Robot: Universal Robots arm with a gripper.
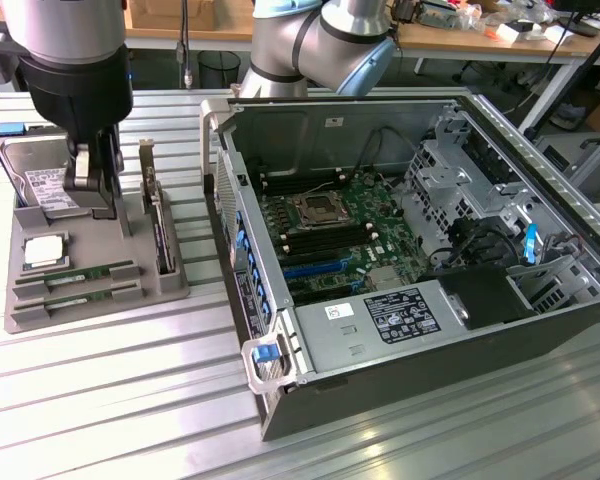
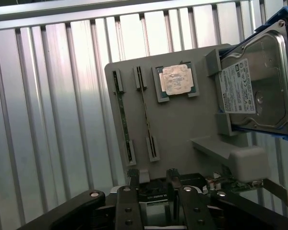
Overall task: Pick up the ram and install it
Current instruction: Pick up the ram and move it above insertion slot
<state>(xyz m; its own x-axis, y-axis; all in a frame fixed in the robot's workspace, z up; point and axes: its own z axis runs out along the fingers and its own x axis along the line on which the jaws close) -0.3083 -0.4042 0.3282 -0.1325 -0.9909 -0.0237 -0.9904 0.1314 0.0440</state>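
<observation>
Exterior view, largest first: ribbed aluminium table (image 1: 110, 400), with wooden benches and a black bin in the room behind. The open computer case (image 1: 400, 395) stands on it with the motherboard (image 1: 330, 230) exposed, well off to one side of the jaws. The arm (image 1: 310, 40) reaches over to a grey tray (image 1: 100, 245) just beside the case. The gripper (image 1: 100, 205) hangs over the tray, jaws released and nothing gripped. The hard drive (image 1: 40, 180) is on one side of the jaws and the upright expansion card (image 1: 158, 225) on the other.

Wrist view: the tray is seen face-on, which the exterior view does not give. The fingers (image 2: 133, 184) are spread and empty. The processor (image 2: 175, 79) sits in a square recess beyond the fingertips.

First ram stick (image 2: 146, 115) and second ram stick (image 2: 124, 117) stand on edge in parallel slots ahead of the jaws, apart from them and untouched. I cannot tell which one is meant.

Writing: the white label on the drive and the power supply label (image 1: 400, 318) are both printed, too small to read.
</observation>
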